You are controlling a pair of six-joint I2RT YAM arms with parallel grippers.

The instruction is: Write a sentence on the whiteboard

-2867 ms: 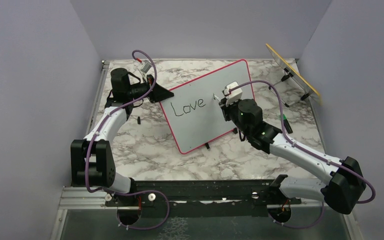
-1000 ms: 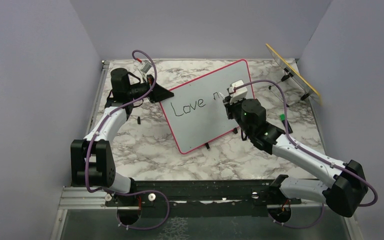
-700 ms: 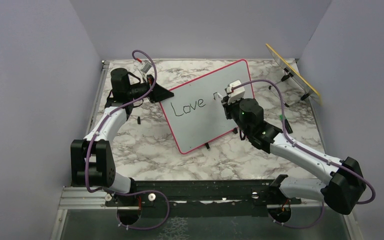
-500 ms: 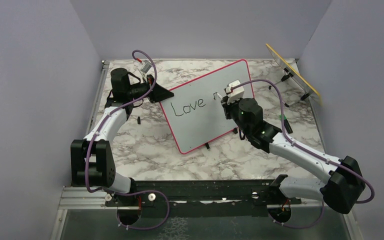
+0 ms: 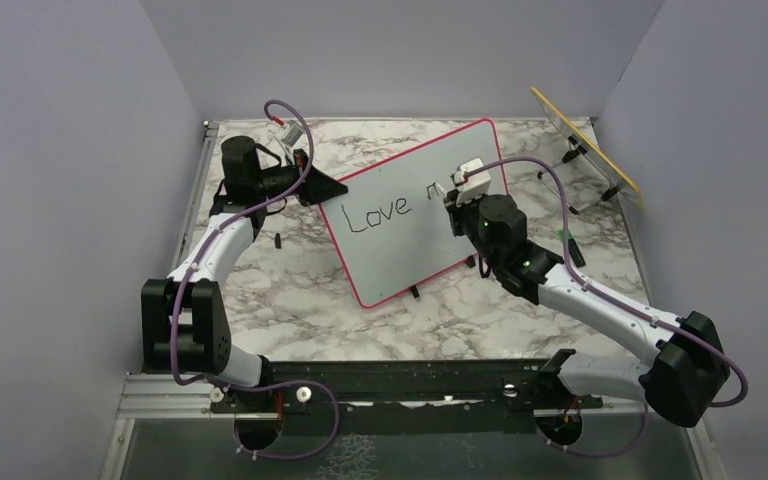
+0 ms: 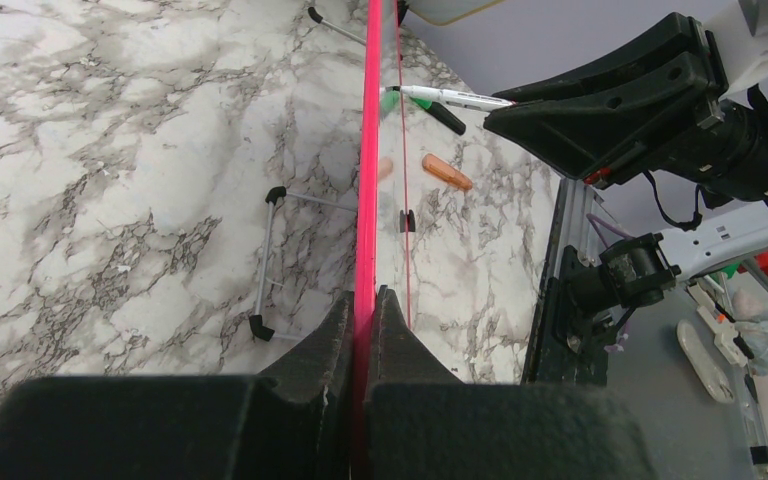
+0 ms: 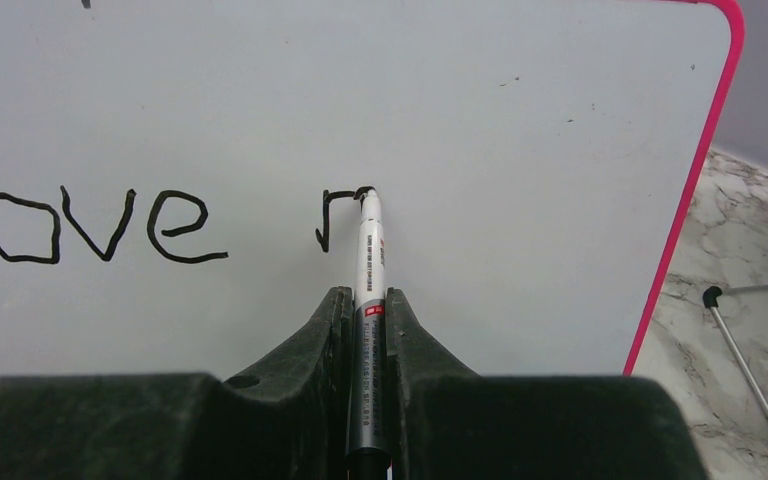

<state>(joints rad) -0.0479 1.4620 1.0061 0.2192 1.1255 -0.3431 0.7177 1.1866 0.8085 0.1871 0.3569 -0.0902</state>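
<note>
Whiteboard: the whiteboard [image 5: 415,205] stands propped on the table [image 5: 290,270], mid-table and turned at an angle.
Left claw: the left claw [image 6: 365,296] is pinched narrow on the board's pink left edge, steadying it.
Right claw: the right claw [image 7: 367,298] is clamped on a marker [image 7: 368,250], whose tip touches the board.
Done: the sentence [image 7: 100,228] reads "Love" so far, plus a hooked stroke that starts the next letter.
Left: one word and a stroke make no sentence, so most of the writing looks yet to come.
Room: blank board lies right of the tip up to the pink edge, and later words may need a lower line.
Around: a yellow-edged panel [image 5: 585,145] on a wire stand sits far right. An orange piece [image 6: 447,172] and a green-tipped pen [image 6: 440,113] lie on the table near the right arm.
In the way: nothing lies across the blank board.
</note>
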